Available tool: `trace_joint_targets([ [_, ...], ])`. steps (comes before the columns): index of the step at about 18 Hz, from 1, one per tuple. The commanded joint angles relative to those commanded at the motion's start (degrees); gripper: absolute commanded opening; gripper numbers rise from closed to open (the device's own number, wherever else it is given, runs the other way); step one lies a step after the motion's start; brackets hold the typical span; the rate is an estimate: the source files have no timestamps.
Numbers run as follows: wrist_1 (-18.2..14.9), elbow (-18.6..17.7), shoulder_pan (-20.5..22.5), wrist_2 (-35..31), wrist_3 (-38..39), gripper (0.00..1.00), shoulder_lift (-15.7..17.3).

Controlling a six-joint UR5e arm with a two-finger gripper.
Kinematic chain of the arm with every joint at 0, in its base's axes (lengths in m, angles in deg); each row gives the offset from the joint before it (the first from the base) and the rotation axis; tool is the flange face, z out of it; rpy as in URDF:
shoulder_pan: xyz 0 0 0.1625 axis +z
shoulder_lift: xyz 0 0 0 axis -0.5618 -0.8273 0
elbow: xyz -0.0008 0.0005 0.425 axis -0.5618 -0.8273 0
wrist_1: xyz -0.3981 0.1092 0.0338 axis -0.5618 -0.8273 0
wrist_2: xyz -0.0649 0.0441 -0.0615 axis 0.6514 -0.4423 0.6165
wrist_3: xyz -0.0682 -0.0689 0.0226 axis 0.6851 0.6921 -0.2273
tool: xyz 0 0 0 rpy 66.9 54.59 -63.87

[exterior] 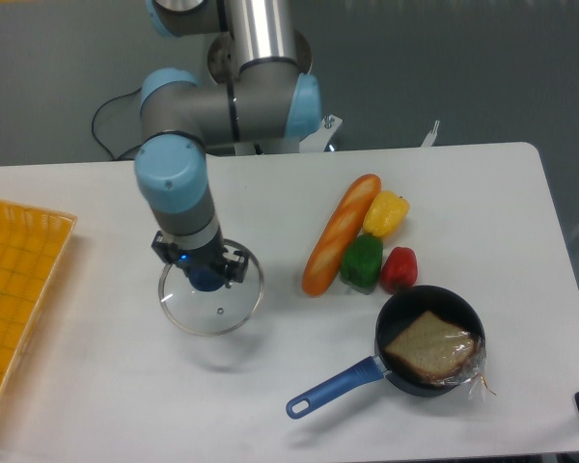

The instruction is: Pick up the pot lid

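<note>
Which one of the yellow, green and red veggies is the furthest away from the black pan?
The yellow one. It lies beyond the other two, while the green one and the red one are closer to the pan.

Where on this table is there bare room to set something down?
In the camera's view, lower left, between the yellow basket and the pan's blue handle; also right of the red pepper and pan. Crowded: the baguette bunched with the yellow pepper, green pepper and red one. The end effector, holding the pot lid, occupies the left-centre.
</note>
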Motion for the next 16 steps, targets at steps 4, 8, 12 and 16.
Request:
trace_joint_targets([
  [4,-5.63,2.55,4.31,1.50,-6.25,0.51,1.59],
  [8,-7.74,3.43,6.77,1.06,-10.21,0.51,1.85],
  [12,-9.68,3.43,10.46,0.45,-15.66,0.51,2.46],
  [16,-9.42,3.08,11.61,-0.25,-17.52,0.51,2.47],
])
